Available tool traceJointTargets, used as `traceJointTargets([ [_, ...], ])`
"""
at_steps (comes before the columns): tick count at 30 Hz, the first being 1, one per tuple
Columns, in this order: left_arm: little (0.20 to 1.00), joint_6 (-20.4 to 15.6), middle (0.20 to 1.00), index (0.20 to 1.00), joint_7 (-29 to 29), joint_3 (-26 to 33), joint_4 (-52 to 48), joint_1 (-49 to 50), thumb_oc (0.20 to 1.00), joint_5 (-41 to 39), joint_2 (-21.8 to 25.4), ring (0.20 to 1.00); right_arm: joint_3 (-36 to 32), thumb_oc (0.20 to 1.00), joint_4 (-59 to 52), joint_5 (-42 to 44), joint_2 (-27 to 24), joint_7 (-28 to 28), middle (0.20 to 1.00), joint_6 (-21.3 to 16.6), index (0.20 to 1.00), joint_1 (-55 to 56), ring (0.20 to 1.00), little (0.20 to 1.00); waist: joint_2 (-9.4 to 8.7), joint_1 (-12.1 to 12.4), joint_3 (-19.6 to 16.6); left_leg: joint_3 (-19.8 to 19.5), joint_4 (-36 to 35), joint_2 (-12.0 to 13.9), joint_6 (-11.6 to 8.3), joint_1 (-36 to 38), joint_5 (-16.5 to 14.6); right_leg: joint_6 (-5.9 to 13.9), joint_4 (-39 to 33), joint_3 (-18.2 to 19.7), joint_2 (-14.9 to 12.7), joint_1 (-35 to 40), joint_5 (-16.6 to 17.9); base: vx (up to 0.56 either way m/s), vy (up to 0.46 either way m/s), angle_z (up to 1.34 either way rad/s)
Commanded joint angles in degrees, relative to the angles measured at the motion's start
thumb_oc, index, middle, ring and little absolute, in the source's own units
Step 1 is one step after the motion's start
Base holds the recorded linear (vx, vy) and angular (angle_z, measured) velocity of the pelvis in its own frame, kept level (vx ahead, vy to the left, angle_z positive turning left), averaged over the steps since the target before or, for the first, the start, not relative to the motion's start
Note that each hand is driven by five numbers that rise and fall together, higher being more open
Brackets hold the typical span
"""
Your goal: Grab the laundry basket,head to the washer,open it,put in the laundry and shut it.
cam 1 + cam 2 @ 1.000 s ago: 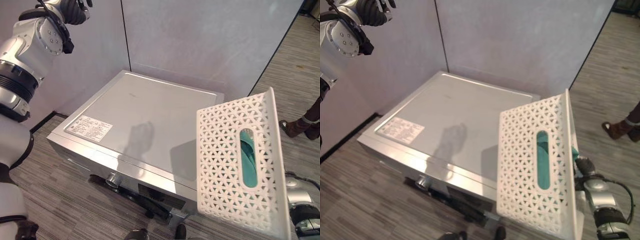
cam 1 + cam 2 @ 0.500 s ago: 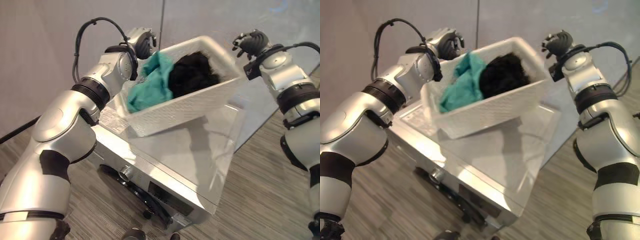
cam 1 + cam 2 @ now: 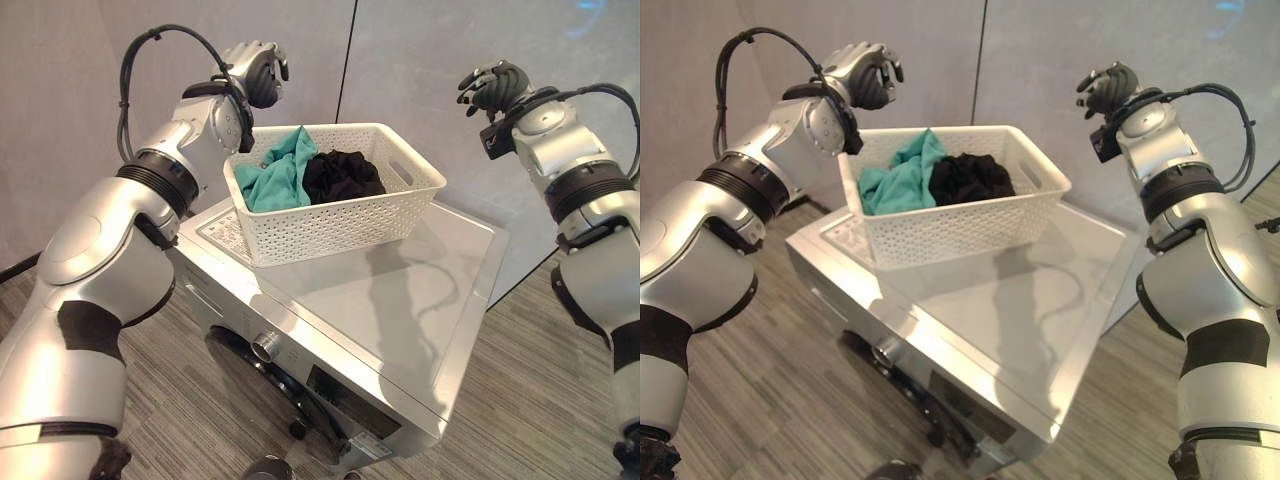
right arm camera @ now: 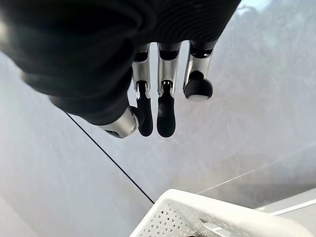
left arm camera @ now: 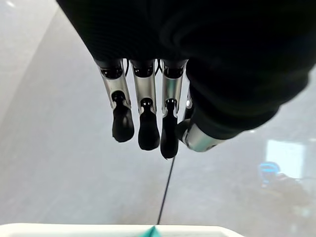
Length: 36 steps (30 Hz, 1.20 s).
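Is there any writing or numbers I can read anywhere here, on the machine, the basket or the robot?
Sticker on the washer top, beside the basket: printed lines, too small to read.
Strip label at the washer's lower front: too blurred to read.
Front panel by the knob: no legible marks.
Basket, clothes and both arms: no writing visible.

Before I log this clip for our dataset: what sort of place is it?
Probably a lab or test room rigged as a laundry corner: a silver front-loading washer against plain grey partition panels, wood-look plank floor, a white lattice plastic basket of clothes on top.
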Motion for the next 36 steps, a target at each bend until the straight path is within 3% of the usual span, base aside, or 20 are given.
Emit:
traceJointTargets([
  [1, 0.200, -0.5, 0.200, 0.200, 2.8, -1.0, 5.0, -5.8, 0.200, -2.1, 0.5, 0.200, 0.3, 1.000, 1.4, 2.2, -3.8, -0.8, 1.000, -1.6, 1.000, -3.1, 1.000, 1.000, 2.38, 0.7, -0.7, 1.7, -15.5, 4.1, 0.35, 5.7, 8.1, 4.65, 5.5, 1.9, -2.7, 6.6, -11.6, 0.00, 0.000, 0.00],
  [4, 0.200, -0.7, 0.200, 0.200, 3.3, -0.6, 5.0, -6.0, 0.200, -2.7, 0.7, 0.200, -0.3, 1.000, 1.8, 2.9, -3.9, -1.2, 1.000, -1.7, 1.000, -2.9, 1.000, 1.000, 2.44, 0.9, -0.7, 1.6, -15.4, 4.1, 0.25, 5.7, 8.0, 4.57, 5.5, 1.8, -2.7, 6.7, -11.6, 0.00, 0.000, 0.00],
  [5, 0.410, -1.0, 0.410, 0.410, 3.7, -0.2, 5.2, -6.3, 0.410, -3.6, 0.7, 0.410, -1.0, 1.000, 1.9, 4.2, -4.0, -1.5, 1.000, -1.9, 1.000, -2.8, 1.000, 1.000, 2.50, 1.0, -0.7, 1.5, -15.3, 4.1, 0.21, 5.7, 8.0, 4.47, 5.5, 1.7, -2.6, 6.8, -11.7, 0.00, 0.000, 0.00],
  [6, 1.000, -1.1, 1.000, 1.000, 3.8, 0.3, 5.3, -6.5, 1.000, -4.6, 0.9, 1.000, -1.4, 1.000, 1.9, 4.8, -4.0, -1.7, 1.000, -2.1, 1.000, -2.8, 1.000, 1.000, 2.51, 1.0, -0.8, 1.3, -15.3, 4.1, 0.18, 5.6, 8.0, 4.40, 5.5, 1.6, -2.5, 6.9, -11.7, 0.01, -0.033, 0.02],
  [9, 1.000, -2.9, 1.000, 1.000, 4.7, 4.0, 3.9, -7.8, 1.000, -10.5, 1.3, 1.000, -3.6, 1.000, 1.4, 8.7, -4.2, -2.6, 1.000, -3.5, 1.000, -3.5, 1.000, 1.000, 2.66, 1.1, -0.7, 1.0, -14.9, 4.1, -0.19, 5.3, 8.1, 4.19, 5.3, 1.3, -2.3, 7.0, -11.9, 0.00, -0.024, 0.02],
  [16, 1.000, -5.0, 1.000, 1.000, 4.5, 6.5, -1.9, -7.3, 1.000, -14.1, 4.5, 1.000, -5.3, 1.000, -0.8, 12.0, -7.6, -2.6, 1.000, -4.9, 1.000, -3.8, 1.000, 1.000, 2.81, 0.9, -0.7, 0.6, -14.8, 4.3, -0.63, 4.9, 8.2, 3.95, 5.2, 1.1, -1.9, 7.0, -12.1, -0.01, -0.022, 0.02],
  [20, 1.000, -6.6, 1.000, 1.000, 4.9, 9.7, -11.5, -4.3, 1.000, -16.5, 9.9, 1.000, -6.9, 1.000, -8.3, 11.2, -13.7, -3.9, 1.000, -6.3, 1.000, -1.7, 1.000, 1.000, 3.09, 0.7, -0.6, 0.3, -14.9, 4.4, -0.73, 4.7, 8.2, 3.74, 5.3, 0.9, -1.8, 7.0, -12.3, -0.01, -0.020, 0.05],
  [22, 1.000, -8.2, 1.000, 1.000, 5.0, 14.6, -20.6, 0.7, 1.000, -17.4, 16.4, 1.000, -12.4, 1.000, -15.3, 11.8, -20.5, -4.8, 1.000, -7.9, 1.000, 4.4, 1.000, 1.000, 3.47, 0.9, -0.2, -0.3, -14.9, 4.2, -0.73, 4.5, 8.2, 3.60, 5.0, 0.5, -1.7, 7.0, -12.4, -0.01, -0.014, 0.07],
  [23, 1.000, -8.0, 1.000, 1.000, 5.0, 14.9, -21.2, 1.3, 1.000, -17.3, 16.6, 1.000, -13.0, 1.000, -15.9, 11.6, -20.6, -4.9, 1.000, -7.8, 1.000, 5.2, 1.000, 1.000, 3.42, 0.9, -0.4, -0.3, -14.9, 4.2, -0.74, 4.5, 8.1, 3.59, 5.0, 0.5, -1.7, 7.0, -12.4, -0.01, -0.015, 0.08],
  [24, 1.000, -8.2, 1.000, 1.000, 4.9, 16.9, -24.6, 4.1, 1.000, -17.3, 19.0, 1.000, -15.7, 1.000, -18.3, 11.3, -22.6, -5.1, 1.000, -8.2, 1.000, 9.1, 1.000, 1.000, 3.48, 1.1, -0.3, -0.6, -14.8, 4.1, -0.69, 4.3, 8.2, 3.47, 5.0, 0.3, -1.7, 7.0, -12.5, -0.06, 0.010, 0.09],
  [25, 1.000, -8.8, 1.000, 1.000, 4.2, 21.8, -32.0, 10.7, 1.000, -17.3, 23.6, 1.000, -22.7, 1.000, -24.0, 11.5, -25.6, -5.3, 1.000, -8.9, 1.000, 17.8, 1.000, 1.000, 3.85, 1.1, 0.1, -1.2, -14.4, 3.7, -0.60, 3.3, 9.0, 3.56, 5.0, -0.4, -2.0, 6.6, -11.9, -0.02, -0.014, 0.09],
  [26, 1.000, -8.6, 1.000, 1.000, 4.2, 21.8, -32.3, 11.1, 1.000, -17.2, 23.7, 1.000, -23.3, 1.000, -24.5, 11.4, -25.5, -5.4, 1.000, -8.8, 1.000, 18.7, 1.000, 1.000, 3.66, 1.2, -0.3, -1.2, -14.6, 4.0, -0.68, 3.7, 8.3, 3.42, 4.9, -0.3, -1.8, 7.0, -12.5, -0.05, 0.015, 0.10],
  [27, 1.000, -9.1, 1.000, 1.000, 4.0, 25.1, -36.7, 15.5, 1.000, -16.5, 26.5, 1.000, -28.4, 1.000, -27.5, 11.5, -27.0, -5.4, 1.000, -9.3, 1.000, 25.2, 1.000, 1.000, 3.92, 1.3, 0.2, -1.6, -14.3, 3.5, -0.61, 3.1, 9.0, 3.45, 4.9, -0.6, -1.9, 6.7, -12.0, 0.00, -0.007, 0.28],
  [28, 1.000, -9.2, 1.000, 1.000, 2.6, 31.7, -44.4, 25.3, 1.000, -15.6, 31.0, 1.000, -38.7, 1.000, -33.4, 10.3, -28.3, -5.2, 1.000, -9.9, 1.000, 38.5, 1.000, 1.000, 3.92, 1.5, 0.2, -2.4, -14.2, 3.3, -0.54, 2.7, 8.9, 3.36, 4.7, -1.2, -1.9, 6.7, -12.1, 0.00, -0.009, 0.28],
  [29, 1.000, -9.0, 1.000, 1.000, 2.5, 32.0, -44.9, 26.1, 1.000, -15.4, 31.1, 1.000, -39.7, 1.000, -34.1, 10.1, -28.2, -5.3, 1.000, -9.7, 1.000, 39.8, 1.000, 1.000, 3.77, 1.7, -0.2, -2.3, -14.4, 3.5, -0.62, 3.1, 8.2, 3.22, 4.6, -1.0, -1.7, 7.1, -12.7, 0.04, -0.035, 0.29],
  [31, 1.000, -9.5, 1.000, 1.000, 0.8, 44.0, -53.8, 42.4, 1.000, -13.9, 36.0, 1.000, -54.9, 1.000, -40.4, 9.6, -25.3, -5.0, 1.000, -10.8, 1.000, 58.8, 1.000, 1.000, 3.52, 2.7, 0.3, -3.3, -14.0, 3.1, -0.61, 2.4, 8.7, 3.14, 4.4, -1.9, -1.9, 7.0, -12.2, 0.01, -0.018, 0.14],
  [33, 1.000, -9.9, 1.000, 1.000, -0.6, 52.9, -59.0, 54.4, 1.000, -13.4, 38.8, 1.000, -64.6, 1.000, -43.9, 9.2, -23.2, -5.3, 1.000, -11.4, 1.000, 69.8, 1.000, 1.000, 3.15, 3.6, 0.2, -3.6, -14.2, 3.4, -0.67, 2.7, 7.7, 2.83, 4.0, -2.1, -1.6, 7.5, -12.9, 0.05, -0.031, 0.09],
  [36, 1.000, -10.6, 1.000, 1.000, -3.5, 72.6, -68.0, 80.6, 1.000, -14.7, 38.3, 1.000, -78.2, 1.000, -49.0, 7.7, -17.0, -6.7, 1.000, -12.6, 1.000, 85.8, 1.000, 1.000, 3.33, 5.4, 0.0, -4.4, -14.1, 3.2, -0.67, 2.3, 7.6, 2.64, 3.6, -2.9, -1.7, 7.7, -12.7, 0.02, -0.007, 0.05],
])
